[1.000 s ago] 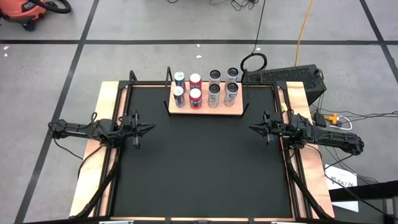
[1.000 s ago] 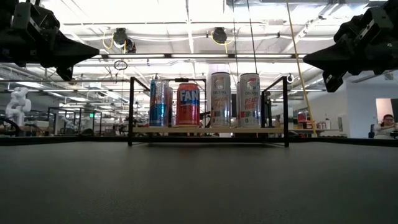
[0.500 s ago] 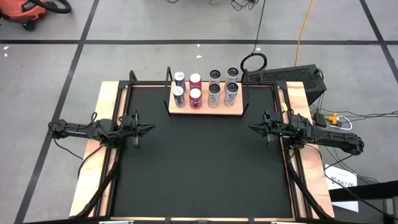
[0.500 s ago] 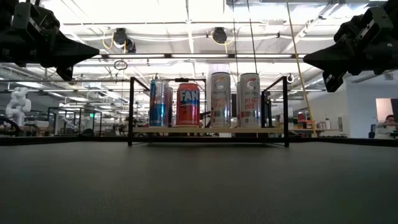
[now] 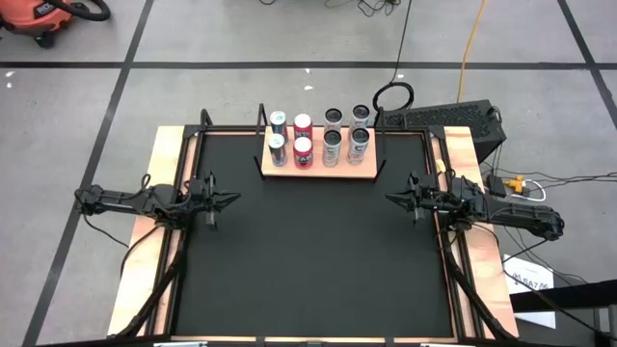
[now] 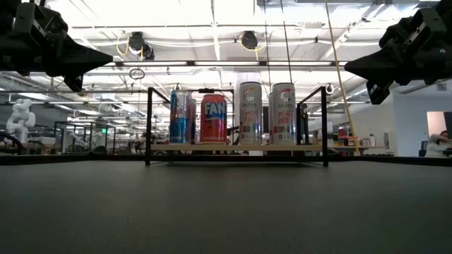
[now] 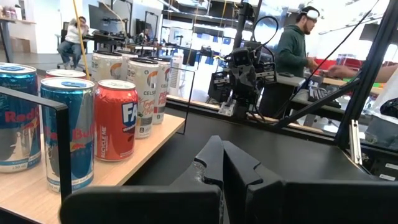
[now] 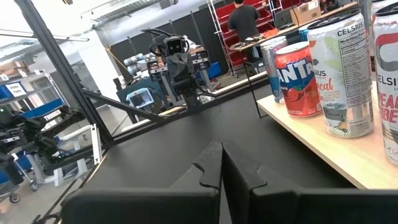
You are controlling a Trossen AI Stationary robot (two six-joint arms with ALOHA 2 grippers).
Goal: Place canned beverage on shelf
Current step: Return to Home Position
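The shelf (image 5: 323,170), a small light-wood board with thin black uprights, stands at the table's far middle. Several cans stand upright on it in two rows: blue-and-silver cans (image 5: 278,147) at the left, red cans (image 5: 302,147) beside them, tall silver cans (image 5: 359,140) at the right. They also show in the low view (image 6: 214,118). My left gripper (image 5: 234,200) is shut and empty above the table's left side. My right gripper (image 5: 391,200) is shut and empty above the table's right side. Both fingertips point toward the table's middle.
The black tabletop (image 5: 308,260) spreads in front of the shelf between the two arms. Light-wood strips (image 5: 154,231) edge it left and right. People show in the room beyond the table (image 7: 292,43). An orange vacuum (image 5: 39,14) stands on the floor at the far left.
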